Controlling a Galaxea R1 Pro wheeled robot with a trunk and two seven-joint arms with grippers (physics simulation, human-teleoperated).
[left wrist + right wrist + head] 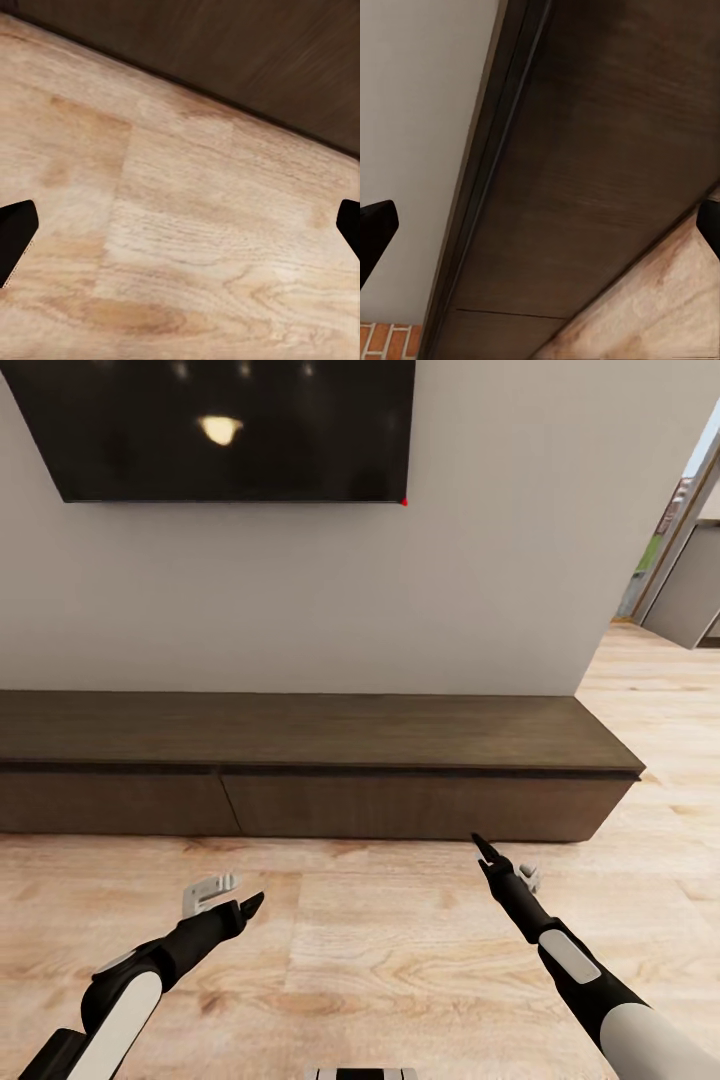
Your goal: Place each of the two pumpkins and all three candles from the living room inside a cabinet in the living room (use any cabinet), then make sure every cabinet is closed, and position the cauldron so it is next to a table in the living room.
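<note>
Ahead, long dark-brown closed cabinet (300, 760).

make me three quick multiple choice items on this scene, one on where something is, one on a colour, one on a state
1. Where is the cabinet?
A. against the wall below the TV
B. in the middle of the floor
C. beside a sofa

2. What colour is the cabinet?
A. white
B. dark brown
C. blue

3. How do its drawer fronts stand?
A. one pulled out
B. all removed
C. closed

Key: 1 A, the head view shows it along the wall under the screen. 2 B, its top and fronts are dark brown wood over the pale plank floor. 3 C, the visible fronts sit flush, with only a thin seam between them.
</note>
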